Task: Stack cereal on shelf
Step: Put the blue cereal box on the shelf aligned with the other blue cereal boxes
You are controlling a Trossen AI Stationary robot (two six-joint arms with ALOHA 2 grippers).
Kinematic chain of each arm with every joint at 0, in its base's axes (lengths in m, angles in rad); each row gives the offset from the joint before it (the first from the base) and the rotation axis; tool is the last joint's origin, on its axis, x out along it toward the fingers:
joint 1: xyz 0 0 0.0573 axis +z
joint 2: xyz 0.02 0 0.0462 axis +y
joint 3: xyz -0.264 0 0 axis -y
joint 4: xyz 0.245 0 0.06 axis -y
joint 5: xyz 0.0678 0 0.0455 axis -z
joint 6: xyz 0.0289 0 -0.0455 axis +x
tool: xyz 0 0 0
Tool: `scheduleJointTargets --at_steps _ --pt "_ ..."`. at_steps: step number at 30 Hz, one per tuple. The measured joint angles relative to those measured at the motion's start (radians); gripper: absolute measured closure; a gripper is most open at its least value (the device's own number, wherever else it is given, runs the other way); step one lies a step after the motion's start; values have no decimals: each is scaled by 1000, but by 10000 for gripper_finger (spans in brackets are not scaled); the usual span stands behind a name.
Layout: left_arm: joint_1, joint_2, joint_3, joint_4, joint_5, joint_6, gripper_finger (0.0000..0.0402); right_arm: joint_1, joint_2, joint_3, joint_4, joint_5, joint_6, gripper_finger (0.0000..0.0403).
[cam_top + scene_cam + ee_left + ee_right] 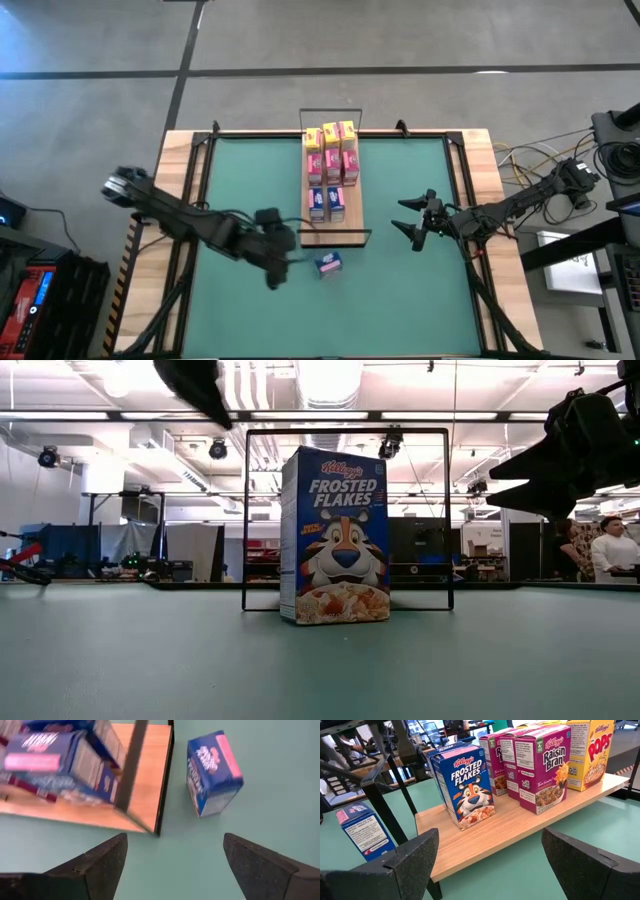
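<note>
The shelf is a light wooden plank with wire frames at both ends, in the table's middle. Several cereal boxes stand on it: yellow at the far end, pink in the middle, blue nearer. One blue Frosted Flakes box stands alone on the green table just off the shelf's near end; it also shows in the low view and the left wrist view. My left gripper is open and empty, just left of that box. My right gripper is open and empty, right of the shelf.
The wire end frame stands right behind the lone box. Wooden borders edge the green table. Cables and equipment lie off the right side. A person shows far off in the room.
</note>
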Motion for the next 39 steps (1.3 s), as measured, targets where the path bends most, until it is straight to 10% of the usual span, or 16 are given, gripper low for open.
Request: scheduleJointTargets --at_steps 14,25,39 --pt "-20 -851 -808 596 -26 303 123 0 0 0 0 0 0 62" --pt "-19 -1361 -1147 780 -25 620 126 0 0 0 0 0 0 62" --pt "-16 -1488 -1224 840 31 644 126 0 0 0 -17 0 0 62"
